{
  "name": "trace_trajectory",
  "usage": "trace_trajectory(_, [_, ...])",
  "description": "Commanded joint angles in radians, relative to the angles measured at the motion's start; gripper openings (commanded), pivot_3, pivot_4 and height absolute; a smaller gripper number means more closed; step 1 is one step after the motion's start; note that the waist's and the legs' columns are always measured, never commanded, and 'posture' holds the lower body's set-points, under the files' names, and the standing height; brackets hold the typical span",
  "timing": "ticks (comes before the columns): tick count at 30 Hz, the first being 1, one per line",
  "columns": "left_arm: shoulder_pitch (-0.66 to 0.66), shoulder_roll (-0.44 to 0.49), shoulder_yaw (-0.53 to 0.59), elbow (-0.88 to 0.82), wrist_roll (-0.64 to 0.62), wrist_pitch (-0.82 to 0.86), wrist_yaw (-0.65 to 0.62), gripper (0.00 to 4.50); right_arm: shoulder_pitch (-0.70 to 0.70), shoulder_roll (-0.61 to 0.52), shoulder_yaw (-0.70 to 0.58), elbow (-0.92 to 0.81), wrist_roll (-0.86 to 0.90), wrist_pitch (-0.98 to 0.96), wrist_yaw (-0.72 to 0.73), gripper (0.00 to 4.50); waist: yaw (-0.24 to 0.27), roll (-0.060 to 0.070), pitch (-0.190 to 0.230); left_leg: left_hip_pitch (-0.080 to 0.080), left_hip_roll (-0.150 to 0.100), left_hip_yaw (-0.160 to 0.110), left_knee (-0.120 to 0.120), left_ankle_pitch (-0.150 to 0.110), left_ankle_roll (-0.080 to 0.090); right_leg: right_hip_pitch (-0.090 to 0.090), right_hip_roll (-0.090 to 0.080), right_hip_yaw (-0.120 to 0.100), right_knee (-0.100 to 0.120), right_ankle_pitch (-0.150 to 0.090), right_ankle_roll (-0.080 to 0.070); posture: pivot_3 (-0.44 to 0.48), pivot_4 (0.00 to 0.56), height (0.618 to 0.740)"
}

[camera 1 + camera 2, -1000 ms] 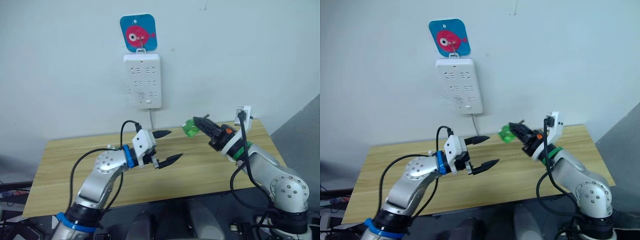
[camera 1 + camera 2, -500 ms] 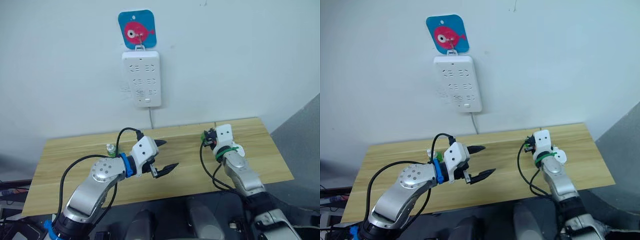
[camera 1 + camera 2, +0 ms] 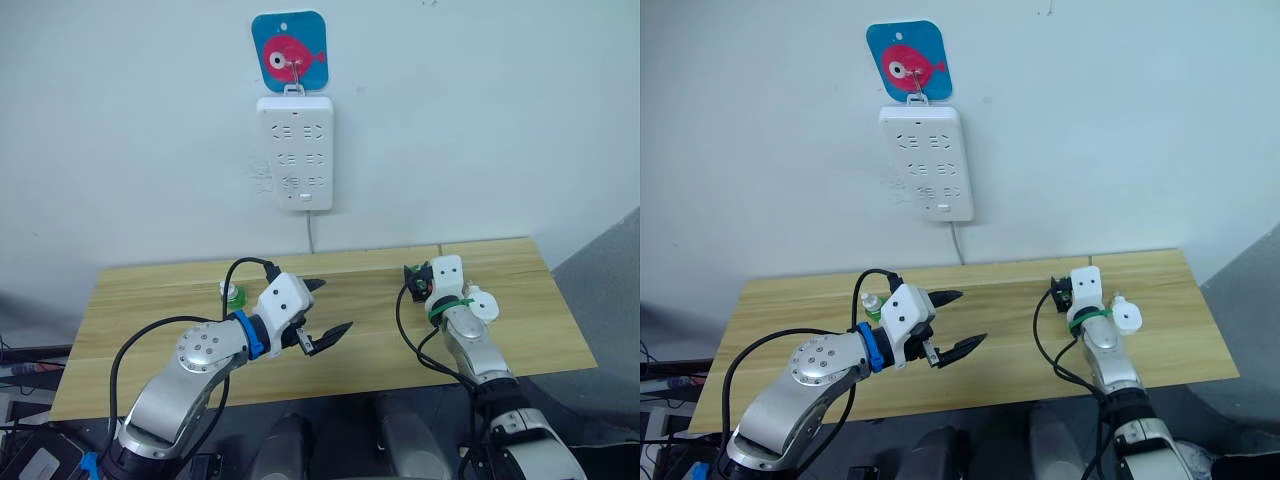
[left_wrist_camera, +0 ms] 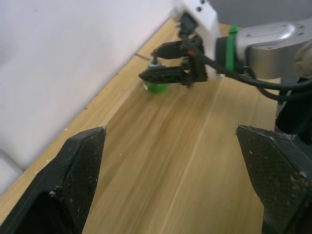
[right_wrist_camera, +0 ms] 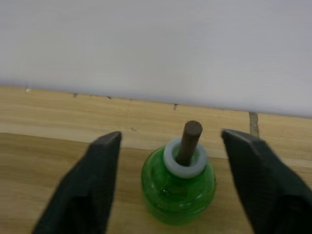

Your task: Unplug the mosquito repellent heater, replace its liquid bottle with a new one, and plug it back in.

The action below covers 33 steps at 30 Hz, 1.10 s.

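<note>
Left gripper [image 3: 335, 305]: your two black fingers stand wide apart with nothing between them, held over the middle of the bench [image 3: 380, 345], nearer its front edge
Right gripper [image 4: 147, 62]: your fingers are spread apart here too and grip nothing; they point toward the back edge of the bench, in its right half
Green bottle [image 5: 178, 187]: it stands upright on the bench between your right fingers, with a gap on each side, touching neither; round green body, white collar, brown wick standing out of the top; it sits close to the back edge, by the wall
Mosquito repellent heater [image 3: 485, 305]: you see a small white rounded body just beside your right wrist, toward the right edge of the bench; smooth, plain plastic; you cannot tell its prongs or its bottle opening, nor whether it lies flat on the bench
Second green bottle [image 3: 232, 293]: a small one with a pale top, upright in the left half of the bench, toward the back edge, just behind your left forearm
Power strip [image 3: 295, 150]: a long white multi-socket strip hangs on the wall above the bench's back edge, its cord running down behind the bench; nothing is plugged into its sockets
Fish plaque [image 3: 290, 57]: a blue tile with a pink fish, on the wall right above the strip, carrying the hook the strip hangs from
</note>
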Motion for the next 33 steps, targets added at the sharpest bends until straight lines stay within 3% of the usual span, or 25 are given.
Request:
trace_trajectory(1, [0.065, -0.043, 0.098, 0.015, -0.020, -0.040, 0.065, 4.50, 0.092, -0.022, 0.003, -0.281, -0.001, 0.051, 0.041, 4.46, 0.001, 0.000, 0.000, 0.000, 0.000, 0.000, 0.000, 0.000, 0.000, -0.001, 0.000, 0.000, 0.000, 0.000, 0.000, -0.119, 0.258, 0.730])
trace_trajectory(6, [0.217, -0.076, 0.196, 0.050, 0.001, -0.144, 0.114, 4.50, 0.233, -0.111, 0.054, -0.623, 0.003, 0.181, 0.166, 4.46, 0.001, 0.001, 0.000, -0.001, 0.001, -0.001, -0.001, 0.000, 0.000, -0.001, 0.000, -0.001, -0.001, 0.000, 0.000, -0.126, 0.256, 0.730])
trace_trajectory(9, [0.300, -0.136, 0.300, 0.104, 0.017, -0.131, 0.239, 4.50, 0.270, -0.192, 0.106, -0.771, -0.010, 0.258, 0.260, 4.46, 0.003, 0.000, 0.000, -0.001, 0.000, 0.000, 0.000, 0.000, 0.000, 0.000, -0.001, -0.001, -0.002, -0.001, 0.000, -0.134, 0.259, 0.730])
trace_trajectory(14, [0.317, -0.165, 0.373, 0.250, 0.067, -0.179, 0.325, 4.50, 0.258, -0.274, 0.212, -0.918, 0.036, 0.428, 0.414, 4.46, 0.008, -0.002, 0.002, 0.000, 0.001, -0.001, 0.000, 0.001, -0.001, 0.001, -0.001, -0.003, -0.004, -0.003, 0.004, -0.125, 0.264, 0.730])
trace_trajectory(23, [0.129, -0.198, 0.336, 0.559, 0.142, -0.257, 0.380, 4.50, 0.153, -0.254, 0.262, -0.973, 0.048, 0.670, 0.432, 4.46, 0.024, -0.009, 0.008, -0.002, 0.001, -0.002, 0.000, 0.001, -0.002, 0.000, -0.001, -0.005, -0.006, -0.001, 0.000, -0.122, 0.281, 0.730])
trace_trajectory(33, [-0.099, -0.197, 0.295, 0.898, 0.181, -0.378, 0.353, 4.50, 0.140, -0.258, 0.280, -1.045, 0.054, 0.769, 0.441, 4.46, 0.024, -0.010, 0.010, -0.007, 0.000, -0.006, -0.002, 0.000, -0.003, -0.003, -0.002, -0.009, -0.007, 0.000, -0.001, -0.137, 0.286, 0.730])
